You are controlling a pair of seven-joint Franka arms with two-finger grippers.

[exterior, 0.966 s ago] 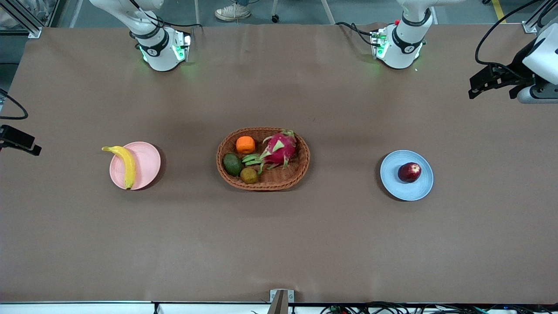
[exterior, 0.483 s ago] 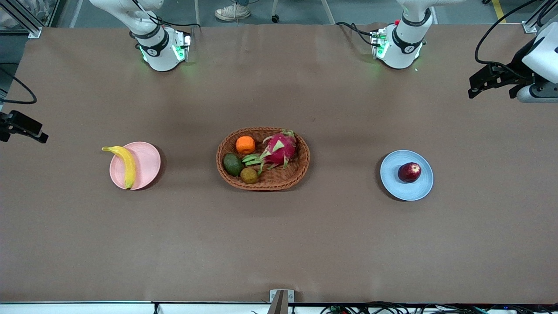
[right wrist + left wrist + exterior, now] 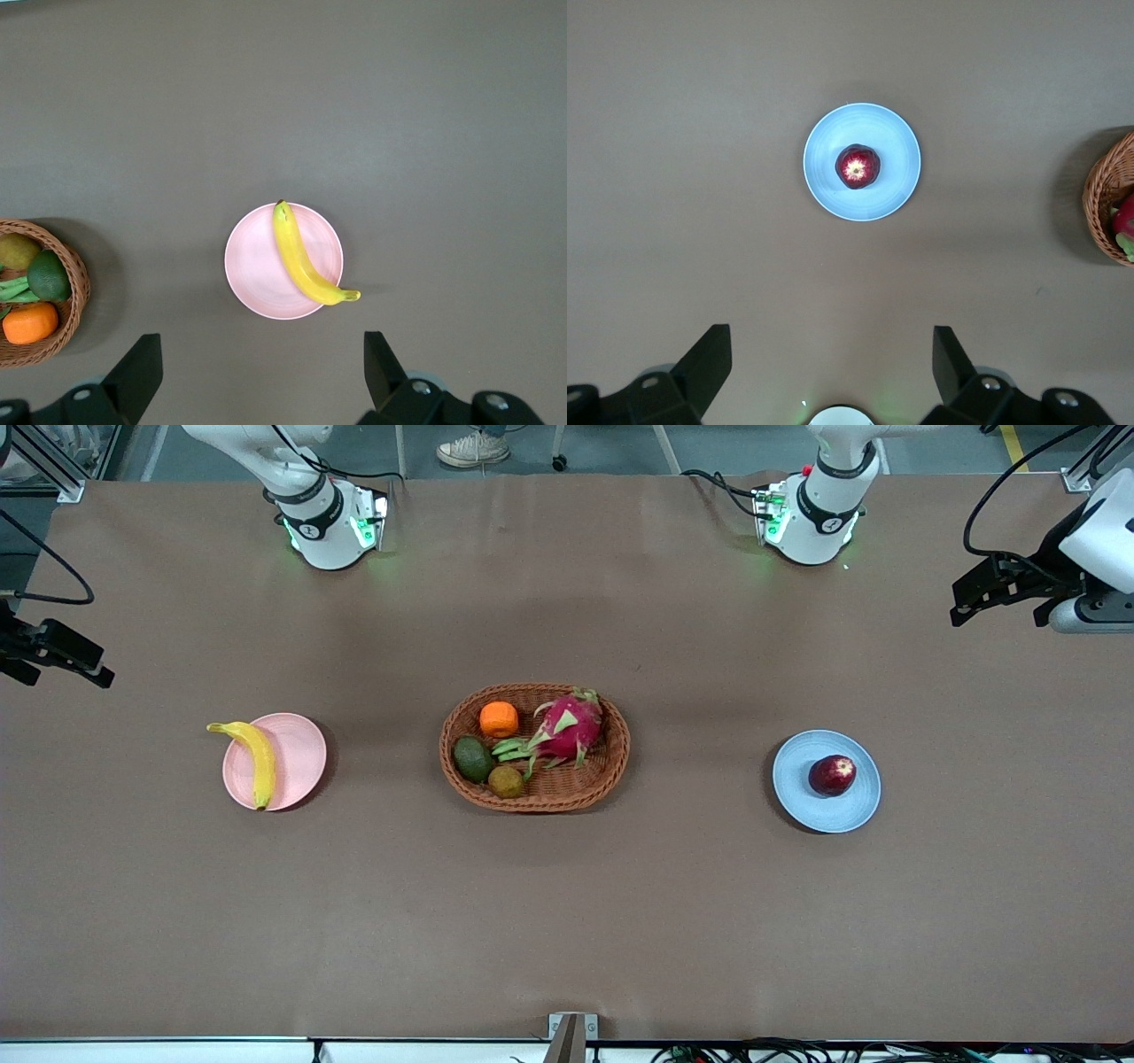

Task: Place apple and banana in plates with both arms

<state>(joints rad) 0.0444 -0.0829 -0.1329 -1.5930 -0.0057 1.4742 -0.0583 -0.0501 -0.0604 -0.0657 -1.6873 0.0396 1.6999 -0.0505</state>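
The yellow banana (image 3: 258, 761) lies on the pale pink plate (image 3: 299, 755) toward the right arm's end of the table, one tip over the rim. The dark red apple (image 3: 832, 775) sits on the light blue plate (image 3: 800, 793) toward the left arm's end. My right gripper (image 3: 62, 654) is open and empty in the air by the table's end, apart from the pink plate. My left gripper (image 3: 974, 598) is open and empty, high by the other end. The left wrist view shows the apple (image 3: 858, 166) on its plate (image 3: 824, 173). The right wrist view shows the banana (image 3: 301, 261) on its plate (image 3: 255, 261).
An oval brown wicker basket (image 3: 532, 802) stands mid-table between the plates. It holds an orange fruit (image 3: 499, 719), a pink dragon fruit (image 3: 567, 728), an avocado (image 3: 472, 759), a small brown fruit (image 3: 506, 781) and green pods. Both arm bases stand along the table's edge.
My right gripper has moved along the table's end toward the arms' bases, still open and empty. The left gripper has barely moved. The fruit and plates have not moved.
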